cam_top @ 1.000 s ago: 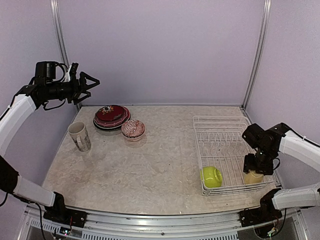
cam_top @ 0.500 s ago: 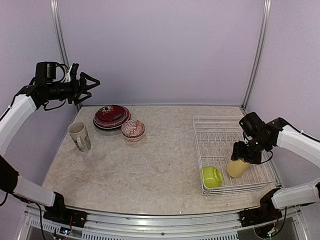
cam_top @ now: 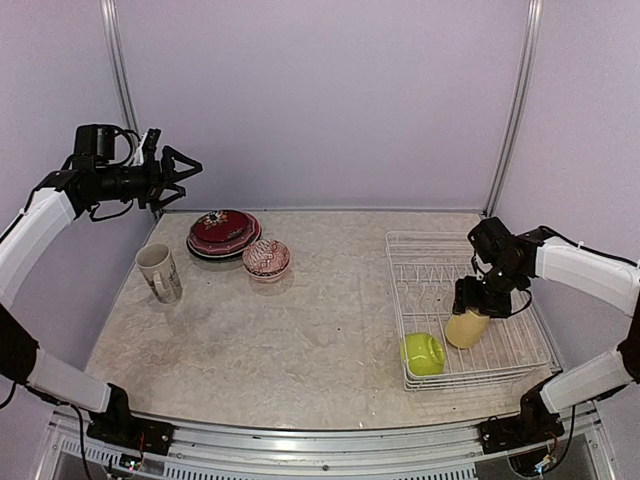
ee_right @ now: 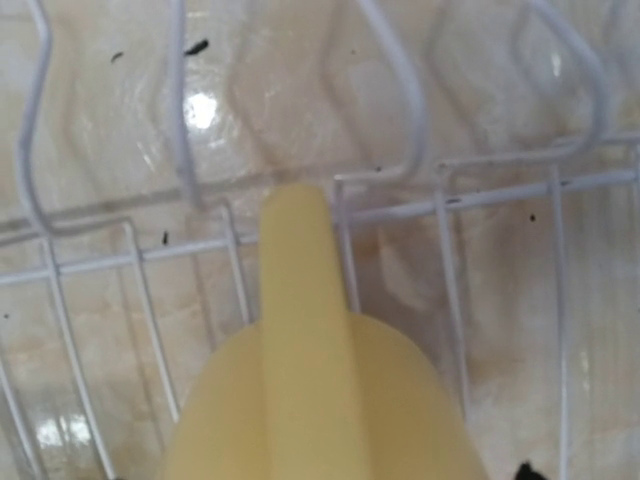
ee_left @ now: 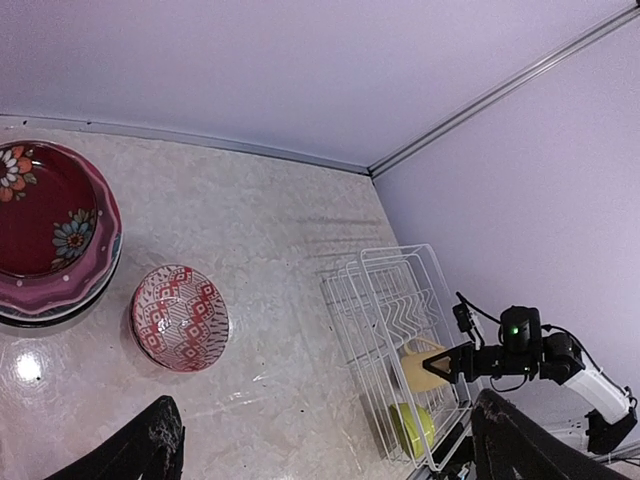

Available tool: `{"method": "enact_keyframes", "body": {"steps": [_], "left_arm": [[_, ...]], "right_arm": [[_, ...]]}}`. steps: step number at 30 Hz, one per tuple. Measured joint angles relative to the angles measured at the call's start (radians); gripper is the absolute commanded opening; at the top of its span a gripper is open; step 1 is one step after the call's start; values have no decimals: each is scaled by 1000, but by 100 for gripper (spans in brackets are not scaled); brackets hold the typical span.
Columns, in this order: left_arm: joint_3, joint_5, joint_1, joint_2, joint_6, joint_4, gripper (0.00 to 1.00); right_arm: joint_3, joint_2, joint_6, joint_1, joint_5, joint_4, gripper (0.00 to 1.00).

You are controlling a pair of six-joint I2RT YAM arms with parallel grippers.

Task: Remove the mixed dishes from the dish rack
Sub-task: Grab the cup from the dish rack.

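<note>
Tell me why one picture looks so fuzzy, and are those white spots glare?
Right wrist view: the yellow mug sits too close, so it blurs; lamp glare whitens the table. Left wrist view: another glare patch low left. Top view: evenly lit, sharp.

Dish rack [cam_top: 440, 234]: white coated wire, smooth, faint sheen; small dark specks on the tabletop beneath in the right wrist view.
Yellow mug [cam_top: 466, 328]: smooth, even pale surface, soft sheen only; ceramic or plastic not separable.
Lime-green bowl [cam_top: 423, 353]: smooth, glossy, bright highlight on the curve.
Red-patterned bowl [ee_left: 180, 317] and dark red plate [ee_left: 45, 225]: glazed ceramic look, glossy, flat decoration.
Cream mug [cam_top: 160, 272]: smooth, light gloss.
Tabletop [cam_top: 320, 320]: beige marbled stone-look sheet, polished, mirror-like glare spots.
Walls [cam_top: 320, 100]: lilac, matt, uniform.
Corner posts [cam_top: 513, 110]: brushed metal, dull shine.
Arm shells [cam_top: 590, 275]: white hard plastic, smooth, semi-gloss.
</note>
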Motion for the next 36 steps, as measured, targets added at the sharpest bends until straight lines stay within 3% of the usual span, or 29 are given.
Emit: {"method": "enact_keyframes", "body": {"steps": [2, 4, 19, 31, 36], "left_arm": [[0, 5, 0, 3, 0, 0, 95], [0, 8, 0, 7, -1, 0, 95], [0, 27, 0, 25, -12, 0, 95], [0, 31, 0, 26, -12, 1, 95], [0, 31, 0, 26, -12, 2, 95]], "right_arm": [[0, -4, -3, 0, 0, -3, 96], [0, -20, -5, 1, 0, -7, 100], [-39, -89, 4, 11, 7, -12, 100], [-82, -55, 38, 43, 16, 37, 89], [-82, -29, 40, 48, 34, 47, 73]]}}
